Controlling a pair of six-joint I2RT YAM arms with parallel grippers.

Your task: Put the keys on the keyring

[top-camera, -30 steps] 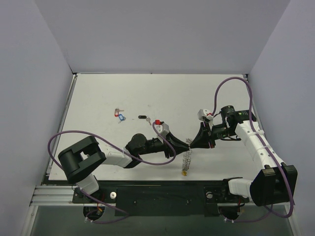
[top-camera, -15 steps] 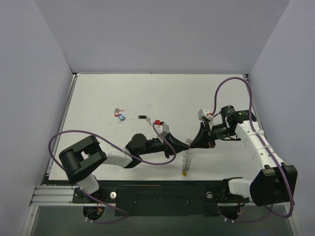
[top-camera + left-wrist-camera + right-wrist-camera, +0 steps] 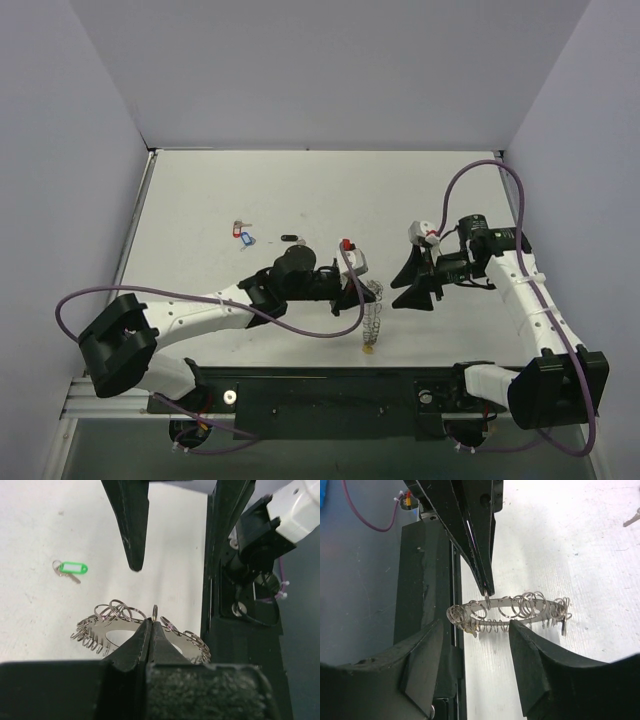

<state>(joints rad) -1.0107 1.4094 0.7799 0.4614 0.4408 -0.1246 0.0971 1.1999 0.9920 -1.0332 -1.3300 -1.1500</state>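
The keyring (image 3: 374,316), a silvery band fringed with small loops, hangs edge-on above the table near the front middle, a yellow tag at its low end. My left gripper (image 3: 366,290) is shut on one small loop at the ring's top edge (image 3: 154,612). My right gripper (image 3: 398,285) stands open just right of the ring, its fingers (image 3: 427,660) apart and empty, the keyring (image 3: 520,605) a short way beyond their tips. Keys lie loose on the table: a green-tagged one (image 3: 71,570), red- and blue-tagged ones (image 3: 241,235) and a black one (image 3: 290,238).
The black base rail (image 3: 330,395) runs along the table's near edge, right under the hanging ring. Purple cables loop off both arms. Grey walls close in the white table (image 3: 200,190) on three sides.
My left gripper has shut on a loop of the keyring, and the left wrist has turned. My right gripper has opened, let go of the ring and backed off slightly.
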